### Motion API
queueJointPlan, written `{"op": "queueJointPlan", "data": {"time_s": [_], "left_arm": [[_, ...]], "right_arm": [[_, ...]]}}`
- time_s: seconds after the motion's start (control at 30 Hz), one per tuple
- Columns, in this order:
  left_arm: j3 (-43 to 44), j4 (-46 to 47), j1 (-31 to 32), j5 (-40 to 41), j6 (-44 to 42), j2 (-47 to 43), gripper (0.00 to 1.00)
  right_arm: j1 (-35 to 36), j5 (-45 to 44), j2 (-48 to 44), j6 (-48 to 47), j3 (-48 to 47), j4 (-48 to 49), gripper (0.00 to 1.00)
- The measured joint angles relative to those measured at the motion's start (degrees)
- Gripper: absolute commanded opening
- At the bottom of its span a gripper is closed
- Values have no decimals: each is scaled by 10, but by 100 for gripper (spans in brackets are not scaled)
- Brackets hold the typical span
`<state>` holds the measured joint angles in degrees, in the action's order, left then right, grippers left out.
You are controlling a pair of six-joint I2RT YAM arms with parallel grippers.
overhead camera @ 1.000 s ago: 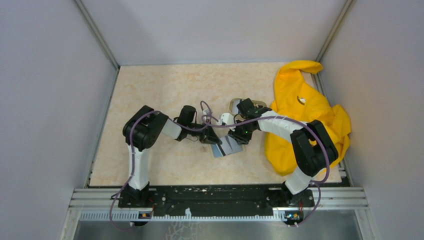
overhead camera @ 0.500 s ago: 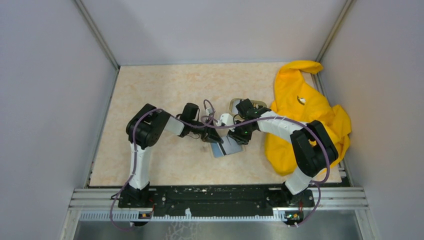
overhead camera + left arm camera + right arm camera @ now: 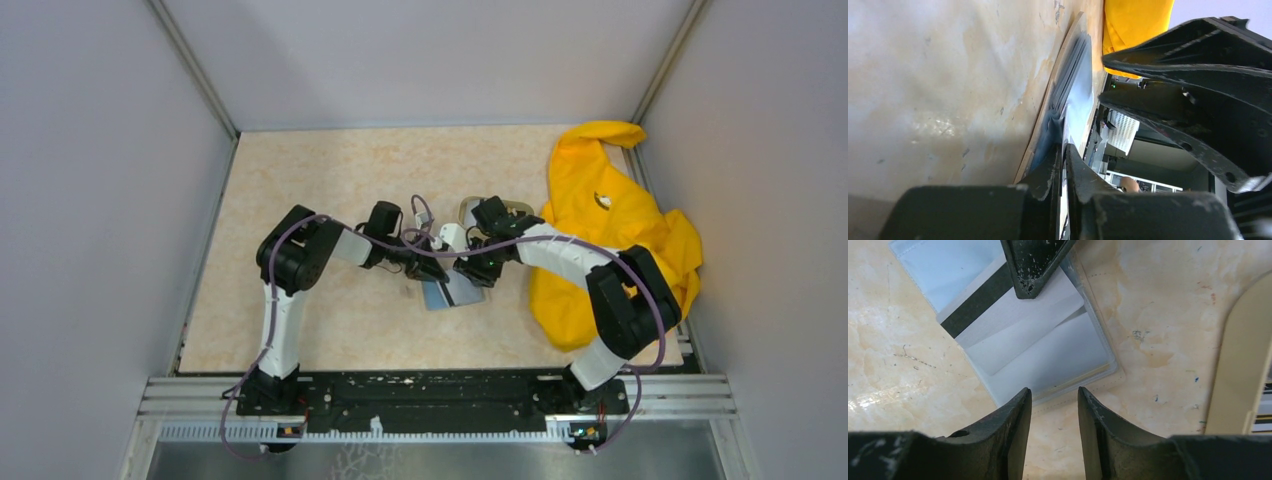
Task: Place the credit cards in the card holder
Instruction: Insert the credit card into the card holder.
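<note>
Left hand (image 3: 430, 270) lies low over the bench (image 3: 320, 180) just left of the card holder (image 3: 455, 293), clenched thin on the edge of a credit card (image 3: 998, 315); the card is white with a dark stripe and partly tucked under the holder's clear pocket, with one black fingertip (image 3: 1035, 265) over its striped end; the holder lies open and flat, light blue inside; right hand (image 3: 1054, 392) hangs at the holder's right edge, released, nothing between its fingers; beyond the holder and to its right rests a beige dish (image 3: 1243, 365); further right of the holder a yellow cloth (image 3: 600, 240) is heaped against the side wall; the bench is pale, mottled, scuffed and finely specked; grey walls (image 3: 100, 200) enclose it on three sides.
</note>
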<state>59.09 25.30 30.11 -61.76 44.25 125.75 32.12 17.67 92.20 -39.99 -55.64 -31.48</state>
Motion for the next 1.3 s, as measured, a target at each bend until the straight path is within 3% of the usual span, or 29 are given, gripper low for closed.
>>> {"op": "queueJointPlan", "data": {"time_s": [0.2, 0.33, 0.5, 0.57, 0.77, 1.3], "left_arm": [[6, -5, 0, 0, -12, 4, 16], [8, -8, -1, -3, -16, 5, 17], [10, -10, -1, -5, -17, 7, 19], [11, -10, -1, -6, -17, 7, 20], [12, -10, -2, -10, -17, 9, 21], [19, -24, -3, -12, -16, 9, 27]], "right_arm": [[5, 53, -70, -19, 0, 10, 40], [43, 101, -122, -90, 0, 16, 38], [140, 97, -111, -160, 0, 37, 9], [166, 78, -76, -164, -4, 50, 5], [195, -20, 33, -153, -26, 89, 2], [209, -145, 66, -141, -22, 131, 0]]}}
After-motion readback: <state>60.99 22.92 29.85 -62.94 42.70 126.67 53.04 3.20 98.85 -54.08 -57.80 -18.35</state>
